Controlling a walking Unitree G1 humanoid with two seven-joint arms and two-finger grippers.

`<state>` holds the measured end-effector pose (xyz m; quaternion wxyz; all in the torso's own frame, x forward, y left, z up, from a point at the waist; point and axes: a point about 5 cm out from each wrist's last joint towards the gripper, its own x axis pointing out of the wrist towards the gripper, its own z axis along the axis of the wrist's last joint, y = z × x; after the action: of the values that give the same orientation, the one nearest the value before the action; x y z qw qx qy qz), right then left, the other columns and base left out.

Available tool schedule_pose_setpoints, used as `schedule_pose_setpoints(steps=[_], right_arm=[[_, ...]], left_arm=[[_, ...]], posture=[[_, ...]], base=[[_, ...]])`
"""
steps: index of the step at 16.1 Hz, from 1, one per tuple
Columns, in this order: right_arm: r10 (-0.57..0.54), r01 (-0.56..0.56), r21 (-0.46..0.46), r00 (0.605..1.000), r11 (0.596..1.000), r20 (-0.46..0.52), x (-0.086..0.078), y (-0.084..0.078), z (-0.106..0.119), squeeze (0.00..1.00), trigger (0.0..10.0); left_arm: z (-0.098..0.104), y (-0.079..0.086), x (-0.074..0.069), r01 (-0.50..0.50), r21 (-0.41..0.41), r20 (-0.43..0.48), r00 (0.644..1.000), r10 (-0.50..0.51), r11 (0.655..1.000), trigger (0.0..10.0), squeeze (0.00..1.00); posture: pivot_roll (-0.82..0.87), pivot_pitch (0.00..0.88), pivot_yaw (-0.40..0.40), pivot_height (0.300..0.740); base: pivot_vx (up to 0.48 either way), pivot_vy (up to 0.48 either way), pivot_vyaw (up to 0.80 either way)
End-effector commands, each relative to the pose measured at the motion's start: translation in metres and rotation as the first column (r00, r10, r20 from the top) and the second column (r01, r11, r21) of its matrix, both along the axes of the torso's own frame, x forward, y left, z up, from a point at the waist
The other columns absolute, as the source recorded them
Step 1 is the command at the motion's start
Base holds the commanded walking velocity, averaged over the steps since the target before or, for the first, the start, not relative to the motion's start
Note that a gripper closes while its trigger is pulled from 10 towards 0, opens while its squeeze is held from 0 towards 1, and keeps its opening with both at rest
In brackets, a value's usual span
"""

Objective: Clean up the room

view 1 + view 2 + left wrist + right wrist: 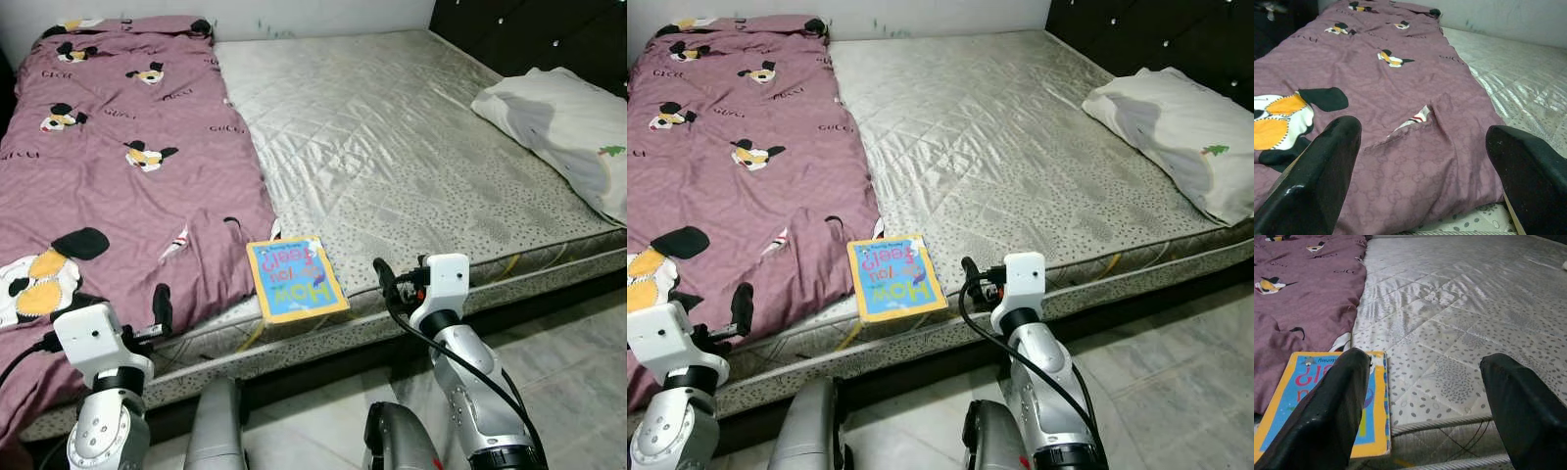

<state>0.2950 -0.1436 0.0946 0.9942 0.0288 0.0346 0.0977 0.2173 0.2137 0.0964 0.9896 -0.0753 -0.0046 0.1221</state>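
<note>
A children's book (295, 279) with a yellow border and blue cover lies flat at the near edge of the silver quilted mattress (392, 127). A purple blanket (118, 166) with cartoon mouse prints covers the bed's left half. My right gripper (384, 277) hovers open at the mattress edge, just right of the book; its wrist view shows the book (1312, 401) behind one finger (1327, 416). My left gripper (162, 306) stands open at the blanket's near edge, its fingers (1317, 171) spread wide over the purple blanket (1400, 88).
A white pillow (563, 127) lies at the bed's right side against a dark headboard (549, 34). A grey tiled floor (568, 362) runs along the bed's front. The bed's dark base sits low under the mattress edge.
</note>
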Motion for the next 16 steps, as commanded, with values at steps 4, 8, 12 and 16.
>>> schedule_pose_setpoints(steps=[4, 8, 12, 16], right_arm=[[0.009, -0.009, -0.001, 1.000, 1.000, 0.001, 0.003, 0.001, 0.004, 0.00, 10.0], [0.019, -0.019, -0.009, 1.000, 1.000, -0.003, 0.002, 0.002, 0.003, 0.00, 10.0], [0.025, -0.025, -0.015, 1.000, 1.000, -0.002, 0.004, 0.003, 0.003, 0.00, 10.0], [0.029, -0.029, -0.014, 1.000, 0.999, -0.011, 0.005, 0.003, 0.001, 0.00, 10.0]], left_arm=[[0.001, -0.003, -0.002, 0.019, -0.008, -0.002, 1.000, -0.019, 1.000, 10.0, 0.00], [0.000, -0.003, 0.000, 0.026, -0.005, -0.007, 1.000, -0.026, 1.000, 10.0, 0.00], [-0.001, -0.004, 0.001, 0.021, -0.022, -0.016, 1.000, -0.021, 1.000, 10.0, 0.00], [-0.009, -0.004, 0.002, -0.004, -0.037, -0.059, 0.998, 0.002, 0.999, 10.0, 0.00]], posture=[[0.06, 0.125, -0.049, 0.593], [0.06, 0.123, -0.048, 0.593], [0.06, 0.123, -0.048, 0.593], [0.06, 0.122, -0.049, 0.593]], base=[[0.369, 0.000, 0.00], [0.397, 0.000, 0.00], [0.277, 0.000, 0.00], [0.000, 0.000, 0.00]])
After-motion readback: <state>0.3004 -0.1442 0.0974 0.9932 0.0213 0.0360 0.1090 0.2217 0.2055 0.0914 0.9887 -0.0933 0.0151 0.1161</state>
